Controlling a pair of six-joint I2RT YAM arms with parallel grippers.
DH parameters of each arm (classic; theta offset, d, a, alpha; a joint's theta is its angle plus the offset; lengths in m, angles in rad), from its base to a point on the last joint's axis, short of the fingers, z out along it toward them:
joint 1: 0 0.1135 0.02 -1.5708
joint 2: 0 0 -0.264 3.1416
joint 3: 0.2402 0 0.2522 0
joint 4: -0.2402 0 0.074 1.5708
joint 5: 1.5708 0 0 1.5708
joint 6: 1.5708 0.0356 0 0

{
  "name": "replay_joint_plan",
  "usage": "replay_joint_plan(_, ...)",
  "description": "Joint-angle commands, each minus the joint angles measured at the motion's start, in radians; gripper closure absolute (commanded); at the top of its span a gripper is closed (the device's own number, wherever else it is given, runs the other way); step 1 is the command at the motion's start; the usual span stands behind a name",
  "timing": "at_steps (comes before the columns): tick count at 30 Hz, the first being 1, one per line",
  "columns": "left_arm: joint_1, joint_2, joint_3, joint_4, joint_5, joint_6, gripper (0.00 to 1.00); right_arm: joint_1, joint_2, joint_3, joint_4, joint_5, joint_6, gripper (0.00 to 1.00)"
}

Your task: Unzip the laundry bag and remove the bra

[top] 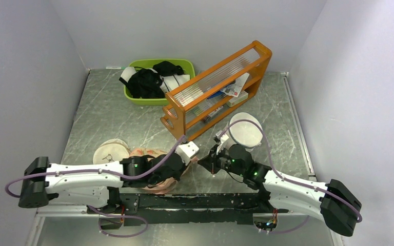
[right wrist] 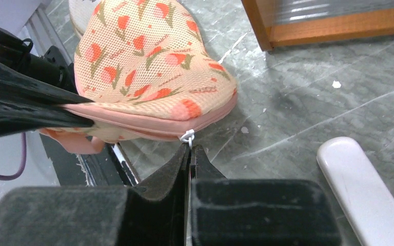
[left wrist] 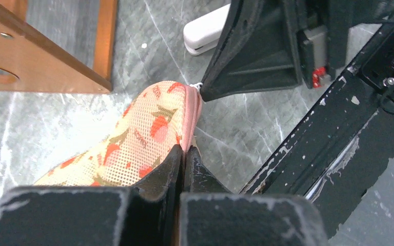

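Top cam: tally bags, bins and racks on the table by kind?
Fabric bags: 3 (peach printed laundry bag, round beige pouch, white round bag)
Green bin: 1
Orange wooden rack: 1
Total: 5

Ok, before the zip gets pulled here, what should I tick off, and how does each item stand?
1. The left claw clamps the laundry bag at its rim: ok.
2. The right claw is shut on the white zipper pull: ok, though only at the very tips.
3. Zipper closed along the visible rim, nothing opened yet: ok.
4. The bra is inside: cannot tell, nothing shows through the mesh.
5. The white oblong object beside the right claw is not touching it: ok.
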Motion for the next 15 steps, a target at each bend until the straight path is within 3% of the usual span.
replay_joint_plan(1,0.001,-0.115,-0.034,-0.011,0.005,0.110,0.93,-0.008,0.030,0.025,-0.033,0.051,-0.074,1.00)
replay_joint_plan(15,0.000,-0.236,-0.034,0.110,0.118,0.238,0.93,-0.046,0.213,0.007,0.219,0.051,-0.098,1.00)
